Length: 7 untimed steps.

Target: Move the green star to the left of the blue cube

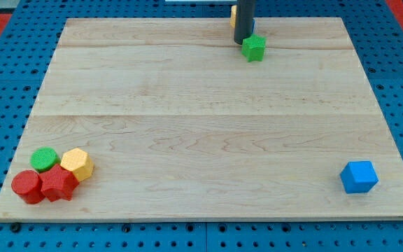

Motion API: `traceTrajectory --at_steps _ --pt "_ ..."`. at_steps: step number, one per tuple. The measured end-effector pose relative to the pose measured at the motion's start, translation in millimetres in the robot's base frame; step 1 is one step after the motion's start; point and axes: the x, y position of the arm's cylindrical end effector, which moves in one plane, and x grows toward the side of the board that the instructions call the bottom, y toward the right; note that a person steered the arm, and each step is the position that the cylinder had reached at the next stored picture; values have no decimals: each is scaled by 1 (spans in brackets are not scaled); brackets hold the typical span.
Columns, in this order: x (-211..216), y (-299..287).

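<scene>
Wooden board with blocks. Nearest, toward the view's bottom right of the board: blue cube. Bottom left: clustered red cylinder, red star, yellow hexagon, green cylinder. Far back, at the board's top edge: green star, my tip touching its left side; the rod carries no jaws.

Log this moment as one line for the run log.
my tip: touching green star's upper left | blue cube: bottom right, far off | star not yet left of cube
</scene>
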Motion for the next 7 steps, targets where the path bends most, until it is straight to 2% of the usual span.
traceTrajectory --at_steps 1,2,3,4,5,7 --pt "19 16" --pt "34 56" --pt "33 109" --pt "44 116" --pt "57 78" --pt "34 35"
